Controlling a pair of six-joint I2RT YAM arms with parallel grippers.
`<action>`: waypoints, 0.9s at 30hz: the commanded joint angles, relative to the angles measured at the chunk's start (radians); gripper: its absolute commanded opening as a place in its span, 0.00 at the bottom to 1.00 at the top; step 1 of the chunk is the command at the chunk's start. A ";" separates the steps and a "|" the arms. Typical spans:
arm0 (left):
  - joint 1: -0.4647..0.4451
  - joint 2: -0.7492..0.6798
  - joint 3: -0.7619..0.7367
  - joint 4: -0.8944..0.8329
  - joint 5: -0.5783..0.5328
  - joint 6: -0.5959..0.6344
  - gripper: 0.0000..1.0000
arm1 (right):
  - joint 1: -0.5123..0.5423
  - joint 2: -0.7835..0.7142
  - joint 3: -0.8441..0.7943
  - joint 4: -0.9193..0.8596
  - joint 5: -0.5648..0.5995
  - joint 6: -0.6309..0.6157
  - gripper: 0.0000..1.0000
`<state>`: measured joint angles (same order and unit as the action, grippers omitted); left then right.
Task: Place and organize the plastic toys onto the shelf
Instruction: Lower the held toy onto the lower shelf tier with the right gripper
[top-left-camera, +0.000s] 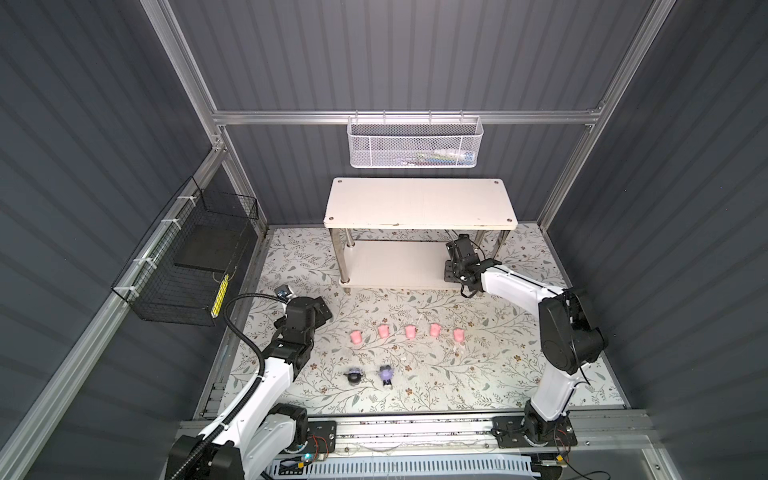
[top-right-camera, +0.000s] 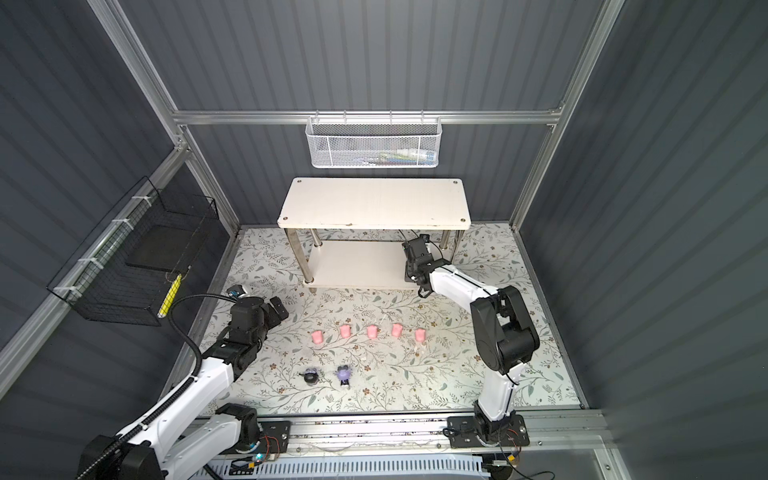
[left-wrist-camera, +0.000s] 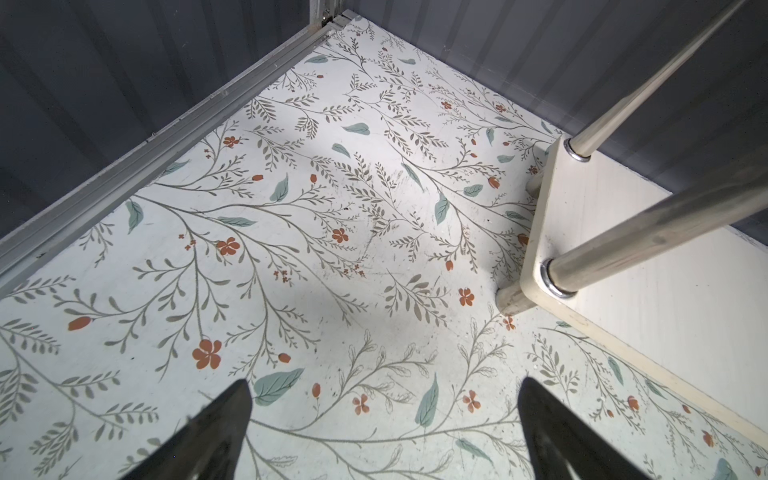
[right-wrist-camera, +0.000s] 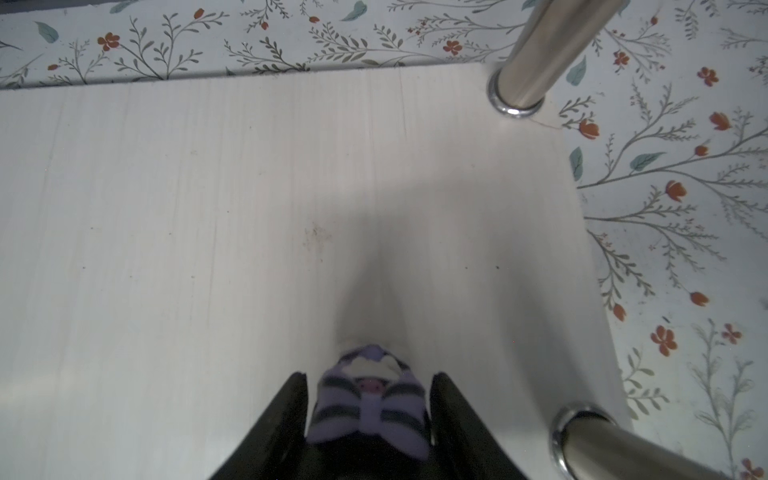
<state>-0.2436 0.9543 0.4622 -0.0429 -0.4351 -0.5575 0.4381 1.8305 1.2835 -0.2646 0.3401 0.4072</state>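
Note:
Five pink plastic toys (top-left-camera: 410, 331) stand in a row on the floral floor in both top views. In front of them, to the left, are two purple-and-black toys (top-left-camera: 387, 375). The white shelf (top-left-camera: 419, 203) stands at the back. My right gripper (right-wrist-camera: 368, 376) reaches over the right end of its lower tier (right-wrist-camera: 249, 208). A purple striped toy (right-wrist-camera: 368, 407) sits between its fingers, low over the board. The fingers stand close on both sides; whether they press on it is unclear. My left gripper (left-wrist-camera: 384, 384) hangs open and empty over the floor, left of the shelf.
A shiny shelf leg (right-wrist-camera: 536, 50) rises just beyond my right gripper, and another leg (right-wrist-camera: 615, 440) stands beside it. A white mesh basket (top-left-camera: 413, 143) hangs on the back wall. A black wire basket (top-left-camera: 187, 257) hangs on the left wall.

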 joint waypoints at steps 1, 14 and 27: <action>-0.004 0.009 -0.022 0.018 -0.010 0.007 1.00 | -0.006 0.024 0.026 -0.013 0.004 -0.005 0.51; -0.003 0.030 -0.027 0.034 -0.010 0.004 1.00 | -0.010 0.049 0.044 -0.018 0.014 -0.013 0.53; -0.004 0.056 -0.028 0.050 -0.007 -0.003 1.00 | -0.015 0.062 0.065 -0.020 0.016 -0.022 0.54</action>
<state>-0.2436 1.0039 0.4458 -0.0025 -0.4347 -0.5583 0.4290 1.8736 1.3247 -0.2661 0.3412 0.3931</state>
